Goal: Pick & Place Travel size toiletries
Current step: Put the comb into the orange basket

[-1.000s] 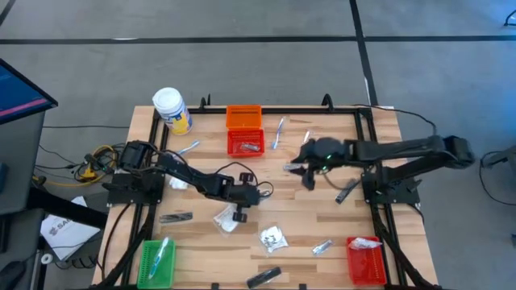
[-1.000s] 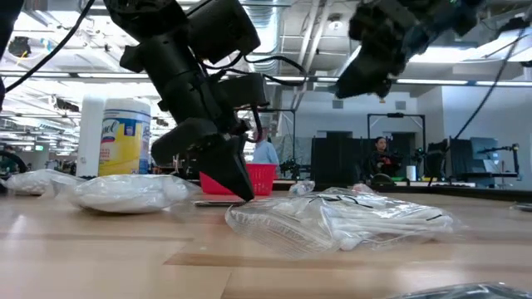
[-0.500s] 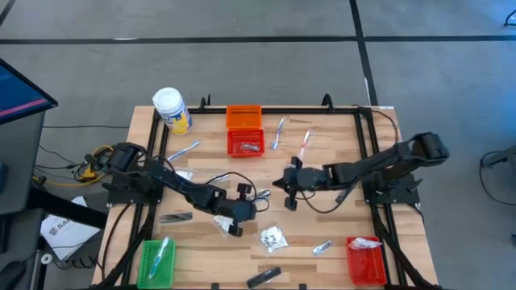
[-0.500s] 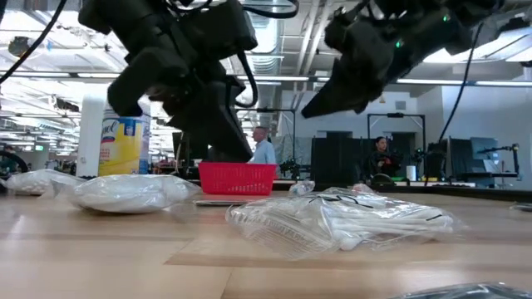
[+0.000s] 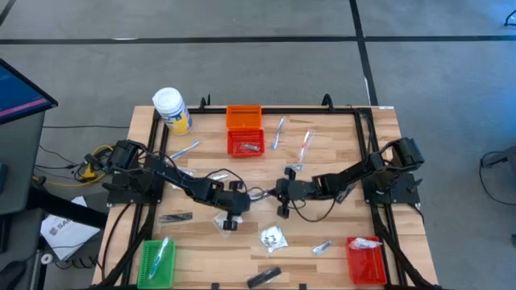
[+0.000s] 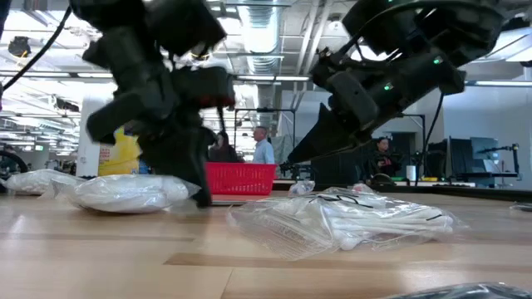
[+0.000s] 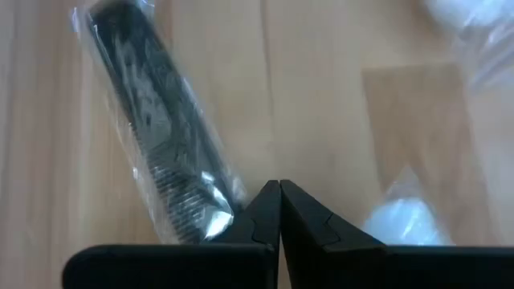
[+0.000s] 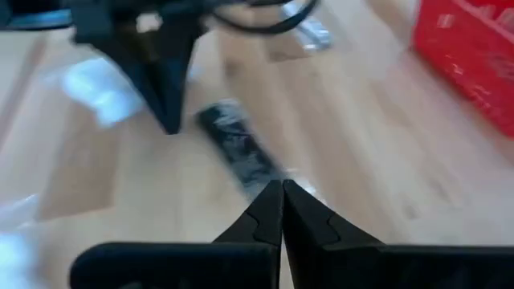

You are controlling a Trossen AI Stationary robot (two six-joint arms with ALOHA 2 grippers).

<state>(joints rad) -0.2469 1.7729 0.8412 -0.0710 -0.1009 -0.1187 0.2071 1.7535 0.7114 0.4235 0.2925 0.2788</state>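
A dark comb-like piece in a clear wrapper lies flat on the table's middle. My left gripper is shut, its tips beside one end of it. My right gripper is shut at the other end, slanting down from the table's right. Around them lie a white packet, a clear packet, a foil sachet and dark slim pieces. My left gripper's shut tips stand beside the wrapped piece's end; whether they touch it I cannot tell. My right gripper's shut tips stand at the wrapper's other end; whether they touch or pinch it I cannot tell.
A white jar stands far left. Orange and red baskets sit at the far middle, a green basket near left, a red basket near right. Thin sticks lie at the far side.
My right gripper has come down and toward the table's left and near edge, to the wrapped dark piece in the middle. My left gripper has shifted a little toward the table's left and rolled.
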